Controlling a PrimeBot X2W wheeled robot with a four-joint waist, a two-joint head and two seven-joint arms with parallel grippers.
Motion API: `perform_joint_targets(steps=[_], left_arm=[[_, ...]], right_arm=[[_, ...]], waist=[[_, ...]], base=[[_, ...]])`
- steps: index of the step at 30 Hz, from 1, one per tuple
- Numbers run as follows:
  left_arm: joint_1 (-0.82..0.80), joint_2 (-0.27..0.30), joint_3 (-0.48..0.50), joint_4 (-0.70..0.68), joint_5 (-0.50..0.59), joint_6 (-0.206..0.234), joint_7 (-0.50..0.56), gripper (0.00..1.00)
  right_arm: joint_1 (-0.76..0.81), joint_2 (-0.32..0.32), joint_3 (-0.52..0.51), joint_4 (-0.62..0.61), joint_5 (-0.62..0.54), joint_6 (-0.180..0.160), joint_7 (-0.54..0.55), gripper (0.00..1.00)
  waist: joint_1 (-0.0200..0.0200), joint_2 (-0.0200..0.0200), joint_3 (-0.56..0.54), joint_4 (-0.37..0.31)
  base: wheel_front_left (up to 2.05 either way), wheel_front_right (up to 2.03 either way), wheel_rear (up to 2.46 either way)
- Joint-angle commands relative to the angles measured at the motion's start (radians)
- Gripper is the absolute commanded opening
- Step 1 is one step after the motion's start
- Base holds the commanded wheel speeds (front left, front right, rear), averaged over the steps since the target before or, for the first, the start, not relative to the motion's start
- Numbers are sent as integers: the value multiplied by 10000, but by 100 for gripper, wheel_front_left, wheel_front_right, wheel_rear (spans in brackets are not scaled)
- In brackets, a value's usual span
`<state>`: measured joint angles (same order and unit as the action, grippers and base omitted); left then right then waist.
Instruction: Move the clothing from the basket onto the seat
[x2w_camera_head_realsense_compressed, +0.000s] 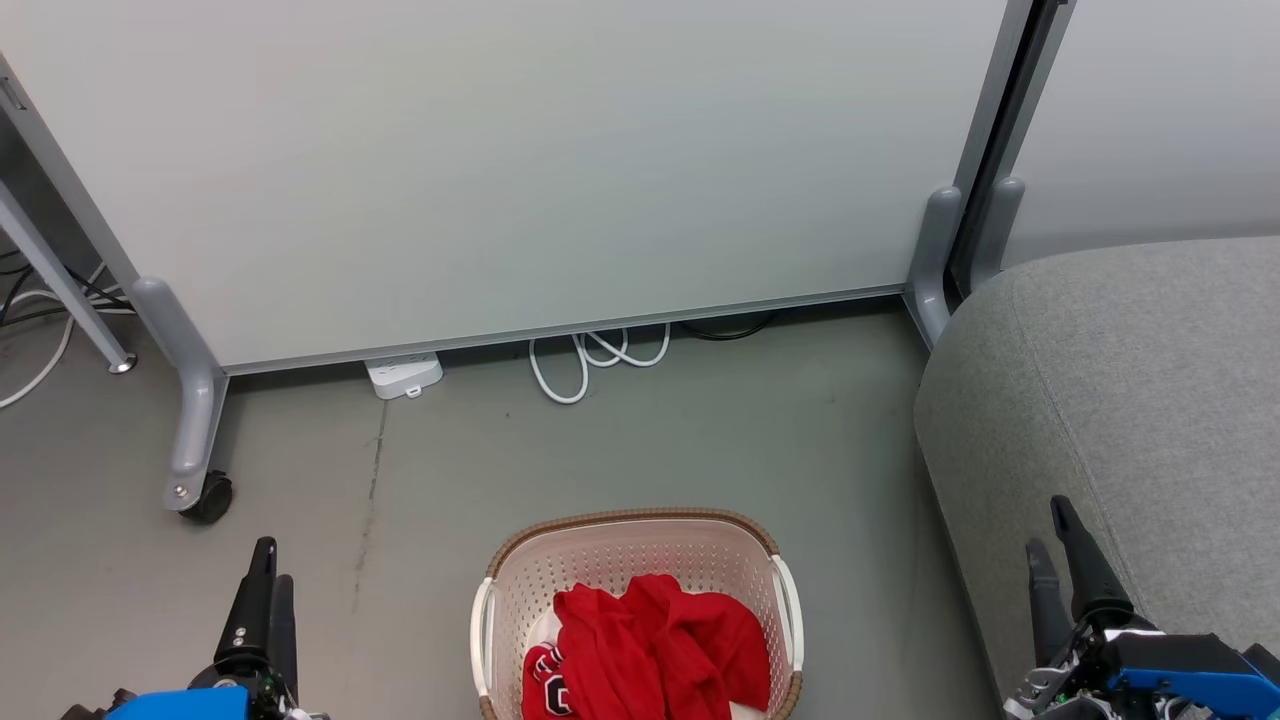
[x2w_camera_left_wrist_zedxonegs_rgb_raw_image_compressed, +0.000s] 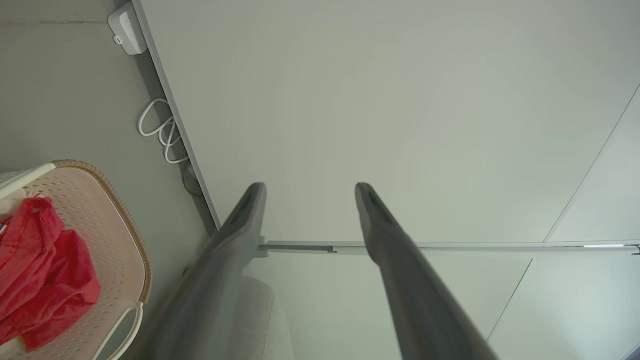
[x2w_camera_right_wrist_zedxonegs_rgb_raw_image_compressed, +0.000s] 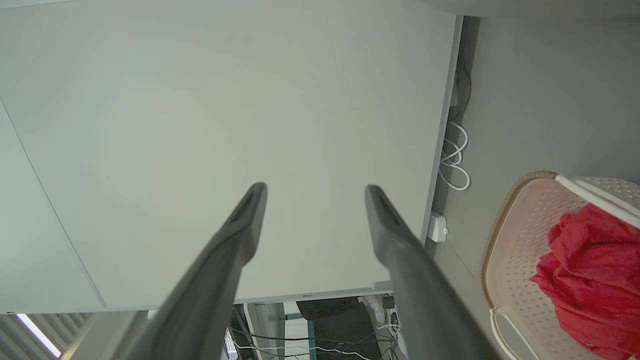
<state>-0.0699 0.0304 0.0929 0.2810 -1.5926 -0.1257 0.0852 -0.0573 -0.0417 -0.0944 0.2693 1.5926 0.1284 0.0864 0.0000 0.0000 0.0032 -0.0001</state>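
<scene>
While the clothing (x2w_camera_head_realsense_compressed: 660, 640) lay heaped in the basket (x2w_camera_head_realsense_compressed: 640, 517) on the floor (x2w_camera_head_realsense_compressed: 420, 480), none had reached the seat (x2w_camera_head_realsense_compressed: 1130, 400). The left gripper (x2w_camera_head_realsense_compressed: 275, 560) and right gripper (x2w_camera_head_realsense_compressed: 1046, 524) hung spread and empty, so all the moving was left.

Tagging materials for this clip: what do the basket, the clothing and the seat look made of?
The basket: likely moulded plastic, cream and matte, going by its regular holes; the brown rim looks woven. The clothing: soft red fabric, crumpled into folds; weave too fine to tell. The seat: grey woven upholstery, coarse texture, rounded padded edge.
</scene>
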Motion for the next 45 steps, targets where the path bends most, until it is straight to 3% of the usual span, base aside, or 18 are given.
perform_joint_targets(steps=[1,20,33,45], left_arm=[[-184,93,-42,-248,329,48,-137,100],[-35,132,-826,-686,4419,683,-981,100],[-57,259,-1343,-588,6819,897,-1433,100],[-78,283,-1746,-463,8380,1001,-1824,100]], right_arm=[[-198,-28,58,-261,-328,6,-150,100],[-50,-48,238,-579,-4815,12,-988,100],[67,-59,235,-864,-7040,15,-1236,100],[192,-70,291,-1034,-8648,19,-1509,100]], waist=[[0,0,4,2],[0,0,19,26],[0,0,5,9],[0,0,24,28]], base=[[0,0,0],[0,0,0],[0,0,0],[0,0,0]])
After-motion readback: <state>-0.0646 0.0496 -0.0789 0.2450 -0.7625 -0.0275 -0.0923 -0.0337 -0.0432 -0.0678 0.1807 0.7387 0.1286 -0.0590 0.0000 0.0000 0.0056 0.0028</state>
